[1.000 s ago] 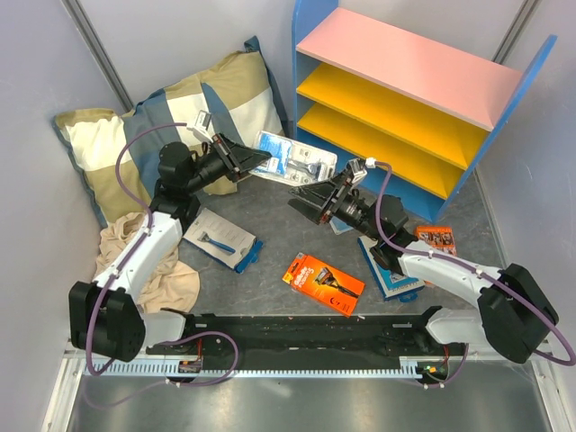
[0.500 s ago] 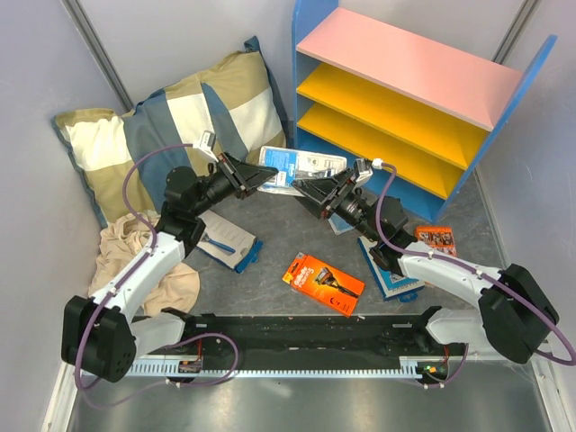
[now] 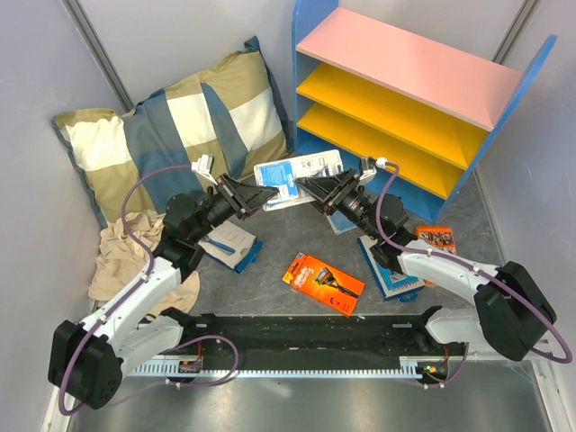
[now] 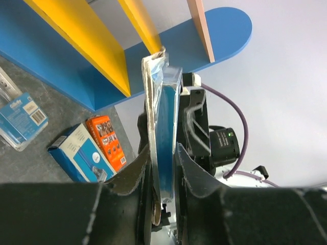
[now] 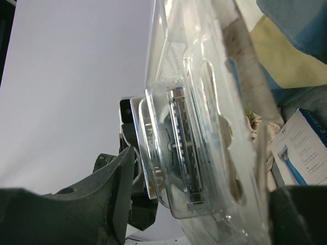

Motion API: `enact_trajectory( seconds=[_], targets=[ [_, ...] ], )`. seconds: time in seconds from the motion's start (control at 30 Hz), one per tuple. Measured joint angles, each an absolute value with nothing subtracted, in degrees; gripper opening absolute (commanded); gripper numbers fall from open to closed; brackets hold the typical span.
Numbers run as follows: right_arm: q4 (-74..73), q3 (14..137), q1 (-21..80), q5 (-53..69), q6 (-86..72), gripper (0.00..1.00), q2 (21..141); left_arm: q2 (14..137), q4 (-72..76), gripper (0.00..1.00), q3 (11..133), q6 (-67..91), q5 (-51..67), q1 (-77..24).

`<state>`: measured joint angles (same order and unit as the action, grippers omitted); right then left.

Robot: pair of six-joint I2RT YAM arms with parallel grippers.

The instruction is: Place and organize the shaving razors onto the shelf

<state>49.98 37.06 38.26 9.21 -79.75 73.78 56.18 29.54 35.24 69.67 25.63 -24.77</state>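
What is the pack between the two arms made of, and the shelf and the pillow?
Pack: clear, glossy plastic blister, see-through with glints, on what looks like printed card.
Shelf: probably painted wood or board, flat matt colour, straight-cut edges; which one is unclear.
Pillow: soft cloth, checked, with creases and a sagging shape.

- The left arm (image 3: 139,286) rises from its base and reaches forward-right, elbow bent, wrist angled toward the centre.
- The left gripper (image 3: 259,193) pinches one end of a razor pack (image 3: 292,173), a finger flat on each face.
- The right arm (image 3: 450,265) is raised and stretches leftward, wrist aimed at its partner.
- The right gripper (image 3: 312,187) straddles the pack's other end, jaws partway apart; contact unclear.
- Both grippers face each other, tips close.
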Motion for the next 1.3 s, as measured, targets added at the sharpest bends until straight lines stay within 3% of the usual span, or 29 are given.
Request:
enact_trajectory(
  seconds=[0.27, 0.47, 0.5, 0.6, 1.03, 1.3],
  targets=[
    [50.5, 36.7, 35.7, 10.2, -79.7, 0.12, 73.8, 53.6, 30.3, 0.25, 30.0, 69.6, 23.4, -30.0],
    [48.7, 38.3, 34.7, 14.1, -79.1, 0.04, 74.8, 51.7, 28.0, 0.54, 28.3, 67.4, 23.2, -32.3],
    [48.1, 39.5, 34.7, 15.1, -78.7, 0.02, 75.3, 51.2, 26.9, 0.64, 28.3, 66.6, 23.3, -32.5],
    [45.9, 42.8, 34.7, 18.0, -77.4, 0.00, 76.5, 48.7, 23.1, 0.69, 28.3, 63.7, 23.0, -32.8],
    [34.9, 50.8, 33.2, 27.8, -69.6, 0.00, 78.6, 44.1, 12.9, 0.66, 29.8, 54.9, 20.4, -32.9],
    [33.1, 50.8, 32.2, 28.9, -69.2, 0.00, 78.6, 41.6, 14.0, 0.52, 29.8, 53.5, 18.6, -32.9]
  ],
)
